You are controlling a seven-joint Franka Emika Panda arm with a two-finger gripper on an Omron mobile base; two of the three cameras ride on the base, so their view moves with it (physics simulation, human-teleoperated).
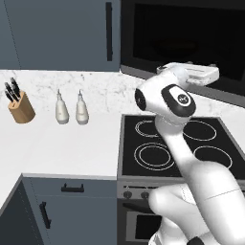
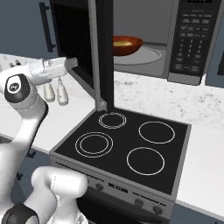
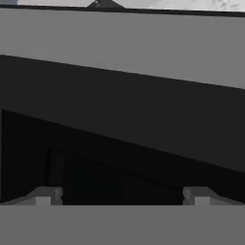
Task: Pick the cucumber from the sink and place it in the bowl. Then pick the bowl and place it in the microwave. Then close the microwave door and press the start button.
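The microwave [image 2: 175, 48] stands open above the stove, and the reddish-brown bowl [image 2: 126, 44] sits inside it on the turntable. I cannot make out the cucumber in the bowl's yellowish inside. The sink is out of view. The microwave door [image 2: 103, 52] swings out towards me, edge-on in the right base view; in the left base view the door [image 1: 182, 38] shows as a wide dark window. My gripper [image 2: 73, 63] is at the door's outer face, its hand [image 1: 194, 72] level across the window. In the hand view the gripper [image 3: 122, 197] is open and empty, the dark door panel [image 3: 124, 119] close ahead.
A black four-ring stove [image 1: 172, 143] lies below the arm. On the white counter to the left stand a knife block [image 1: 20, 106] and two white bottles [image 1: 72, 109]. The microwave's keypad [image 2: 192, 35] is on its right side. Grey cabinets [image 1: 57, 33] hang above the counter.
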